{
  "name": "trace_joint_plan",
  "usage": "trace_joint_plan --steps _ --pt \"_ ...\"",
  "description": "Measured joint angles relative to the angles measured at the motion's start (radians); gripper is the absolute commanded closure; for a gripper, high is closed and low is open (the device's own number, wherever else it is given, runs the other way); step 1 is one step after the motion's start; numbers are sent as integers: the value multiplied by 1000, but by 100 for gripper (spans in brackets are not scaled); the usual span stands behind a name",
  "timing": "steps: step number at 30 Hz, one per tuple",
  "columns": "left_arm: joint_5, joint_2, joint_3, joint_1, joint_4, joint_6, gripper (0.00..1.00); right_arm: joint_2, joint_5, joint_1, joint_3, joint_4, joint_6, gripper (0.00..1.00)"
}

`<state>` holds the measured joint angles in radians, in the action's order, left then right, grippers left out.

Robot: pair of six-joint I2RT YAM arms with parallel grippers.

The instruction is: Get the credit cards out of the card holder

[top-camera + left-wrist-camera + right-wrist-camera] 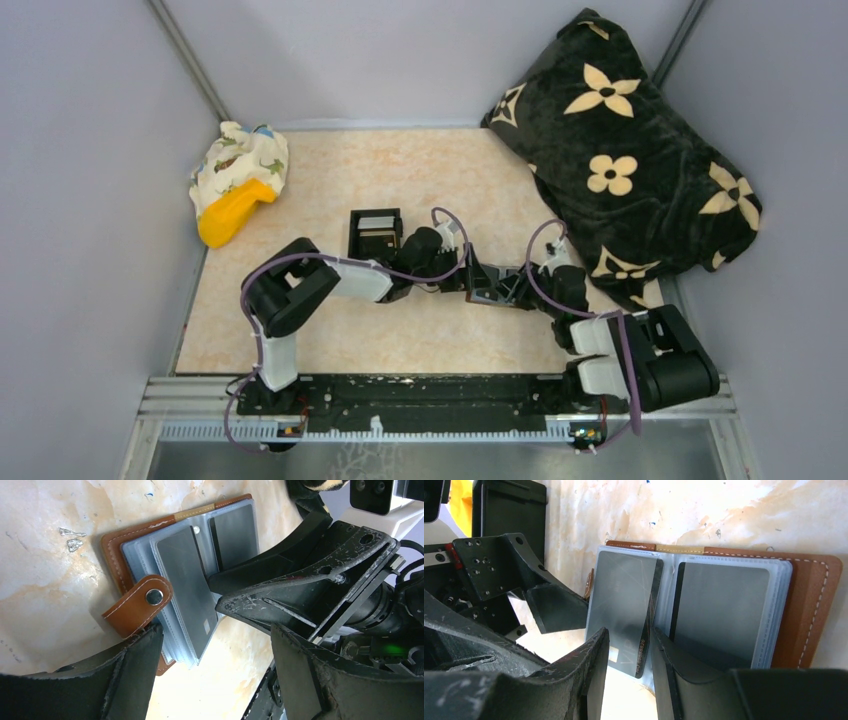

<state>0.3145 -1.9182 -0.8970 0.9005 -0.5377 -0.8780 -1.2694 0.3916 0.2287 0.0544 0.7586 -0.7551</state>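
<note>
Card of dark grey stiff plastic [624, 605] lies in a clear sleeve of the reddish-brown leather card holder [809, 605]; slick, so pinch its end. Right hand [629, 640] straddles it, grip uncertain; left hand [215, 640] released.

Legible print: the dark card [624, 605] in the card holder [809, 610] carries one small line along its right edge, beginning "NO", with digits too small to read reliably. Nothing else is legible.

Black-and-white arms [300, 290], purple cables [627, 365], scuffed black jaws
</note>
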Motion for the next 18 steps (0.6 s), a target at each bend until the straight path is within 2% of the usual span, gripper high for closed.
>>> trace_joint_plan --steps 5,11,18 --pt "2 0 -20 0 37 7 15 -58 18 -3 0 75 2 63" --pt "15 -14 -44 1 58 8 16 -51 27 -3 0 75 10 63" --pt "3 -8 -42 2 69 21 21 152 30 -2 0 -98 38 63"
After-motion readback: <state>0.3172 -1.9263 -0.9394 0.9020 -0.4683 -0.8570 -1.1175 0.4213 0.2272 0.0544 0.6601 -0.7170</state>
